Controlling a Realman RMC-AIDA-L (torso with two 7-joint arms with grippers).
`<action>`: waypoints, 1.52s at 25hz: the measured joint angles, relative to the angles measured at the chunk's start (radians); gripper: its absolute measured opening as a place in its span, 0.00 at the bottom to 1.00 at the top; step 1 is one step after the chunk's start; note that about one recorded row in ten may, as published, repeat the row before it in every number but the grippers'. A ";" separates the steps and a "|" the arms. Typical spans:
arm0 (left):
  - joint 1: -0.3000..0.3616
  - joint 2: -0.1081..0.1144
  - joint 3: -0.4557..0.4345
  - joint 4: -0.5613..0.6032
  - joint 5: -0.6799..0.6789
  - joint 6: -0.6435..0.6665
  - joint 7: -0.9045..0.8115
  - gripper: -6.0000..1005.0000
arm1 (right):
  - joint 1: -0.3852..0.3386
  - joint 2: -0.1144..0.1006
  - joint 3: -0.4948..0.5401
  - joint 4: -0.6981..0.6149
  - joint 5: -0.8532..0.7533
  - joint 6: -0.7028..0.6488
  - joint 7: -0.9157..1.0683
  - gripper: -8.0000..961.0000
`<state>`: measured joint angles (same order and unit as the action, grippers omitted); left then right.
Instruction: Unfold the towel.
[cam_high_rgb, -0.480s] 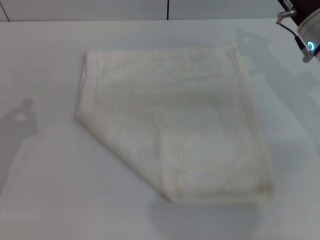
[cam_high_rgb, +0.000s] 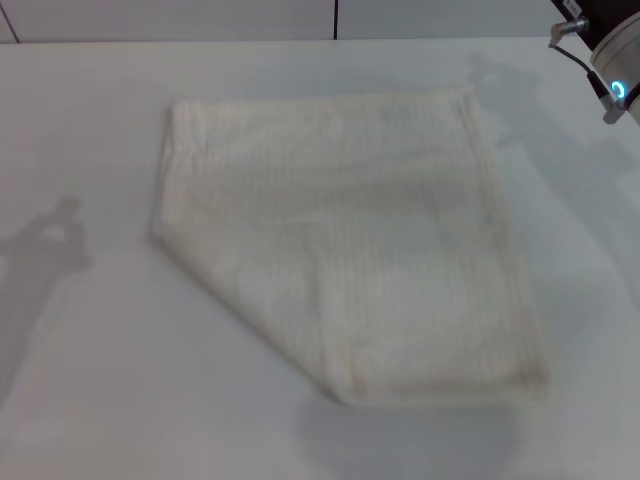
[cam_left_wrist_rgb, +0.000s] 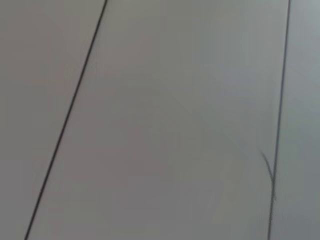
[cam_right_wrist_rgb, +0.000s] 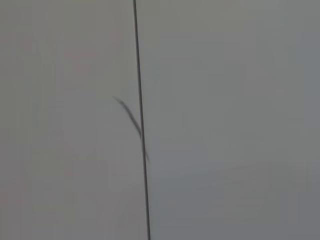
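right gripper: not seen itself; only a bit of the right arm (cam_high_rgb: 612, 60) shows at the far right corner of the head view, a pale housing with a blue ring light and a thin cable, held above the counter, apart from the towel. Can't tell whether the gripper is spread or closed.
left gripper: out of every view; state can't be told.
towel (cam_high_rgb: 360, 240): cream-white, ribbed weave, lying flat on the counter around the middle of the head view, slightly right of centre. Still folded, a layered edge shows along the far-right side and near-right hem.
towel shape: not square as it lies; far edge runs straight across, right edge slants down to the near-right corner, left side is short and then cuts diagonally toward the near edge.
towel contact: nothing touching it.
counter (cam_high_rgb: 90, 380): plain white, matte; soft shadows on the left side and at the far right near the arm.
background: pale wall behind the counter with a dark vertical seam (cam_high_rgb: 335, 18).
left wrist view: flat grey panels with two dark seams (cam_left_wrist_rgb: 65, 125), no towel.
right wrist view: flat grey surface, one dark seam (cam_right_wrist_rgb: 141, 120) with a small scratch-like mark beside it, no towel.
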<state>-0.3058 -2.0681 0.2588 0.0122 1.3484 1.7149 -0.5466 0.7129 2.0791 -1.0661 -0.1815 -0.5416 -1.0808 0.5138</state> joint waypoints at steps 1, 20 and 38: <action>0.000 0.000 0.007 0.000 0.000 0.000 0.000 0.05 | 0.001 0.000 0.000 0.000 0.000 0.001 0.000 0.01; 0.004 0.002 0.031 0.000 0.000 0.002 -0.001 0.05 | 0.012 -0.001 -0.101 -0.050 -0.003 0.084 0.008 0.01; 0.000 0.000 0.041 0.000 0.000 0.000 -0.002 0.05 | 0.010 -0.001 -0.104 -0.058 -0.003 0.105 0.009 0.01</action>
<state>-0.3060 -2.0678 0.2995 0.0122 1.3483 1.7149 -0.5486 0.7227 2.0785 -1.1705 -0.2394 -0.5447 -0.9755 0.5230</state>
